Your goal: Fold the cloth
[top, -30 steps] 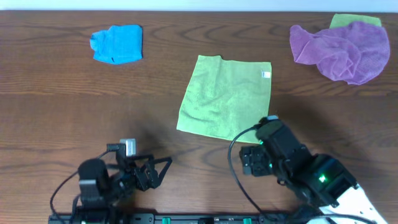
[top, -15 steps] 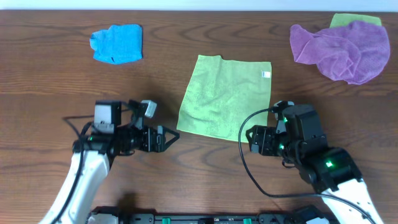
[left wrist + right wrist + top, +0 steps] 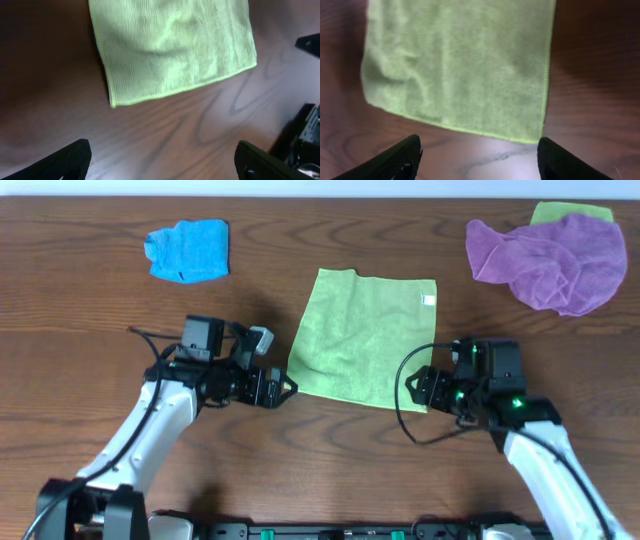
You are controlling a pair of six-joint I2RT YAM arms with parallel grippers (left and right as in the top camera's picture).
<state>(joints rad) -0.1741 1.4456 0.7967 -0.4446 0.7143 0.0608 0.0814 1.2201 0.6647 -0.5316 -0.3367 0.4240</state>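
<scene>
mid-table, on the dark wood tabletop [image 3: 90, 330], the lime-green cloth [image 3: 362, 335] lies spread flat as a rough square w/ a few soft wrinkles, small white tag [image 3: 428, 300] by its far right corner, near edge facing both arms. left gripper [image 3: 287, 390] hovers above the table just beside the cloth's near left corner, apart from it; in the left wrist view its fingers [image 3: 70, 157] stand wide apart w/ only bare wood between them, nothing held. right gripper [image 3: 424, 388] is at the near right corner; in the right wrist view its fingers [image 3: 405, 157] are also spread wide, the hem and corner of the cloth just ahead of the tips, nothing gripped. can't tell from overhead if it touches the fabric. far left, a bunched bright blue cloth [image 3: 188, 249]; far right, a crumpled purple cloth [image 3: 548, 260] lying over the edge of another green piece [image 3: 570, 212]. both well apart from the lime-green one.
</scene>
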